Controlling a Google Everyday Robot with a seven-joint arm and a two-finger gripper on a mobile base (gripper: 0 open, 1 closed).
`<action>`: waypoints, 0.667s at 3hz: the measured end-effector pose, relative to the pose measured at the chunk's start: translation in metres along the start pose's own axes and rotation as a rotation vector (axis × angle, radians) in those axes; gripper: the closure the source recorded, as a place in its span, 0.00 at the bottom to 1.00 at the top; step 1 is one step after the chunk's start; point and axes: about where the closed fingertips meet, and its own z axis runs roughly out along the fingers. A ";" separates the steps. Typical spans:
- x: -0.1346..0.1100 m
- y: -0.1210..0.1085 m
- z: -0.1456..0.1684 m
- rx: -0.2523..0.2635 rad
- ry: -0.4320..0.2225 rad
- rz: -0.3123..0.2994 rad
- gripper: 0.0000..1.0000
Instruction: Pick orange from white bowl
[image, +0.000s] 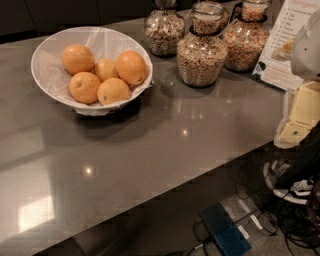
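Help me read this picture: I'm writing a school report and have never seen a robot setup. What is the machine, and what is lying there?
There is only one picture, looking down at an angle onto a grey counter; where the camera sits is not known. The machine is a mobile robot with one arm. The pale white-and-yellowish shape at the right edge is part of that arm, with its gripper, the two-finger pincer it grabs with. It is at the counter's right end, far from the fruit.

At the back left stands a wide white bowl lined with crinkled wrap. It holds five oranges, and the largest orange lies on its right side. Behind, to the right, stand three glass jars of dry food, next to a printed sign. No orange has been taken out of the bowl.
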 end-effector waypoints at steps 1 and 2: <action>0.000 0.000 0.000 0.000 0.000 0.000 0.00; -0.015 -0.007 0.002 0.023 -0.007 -0.042 0.00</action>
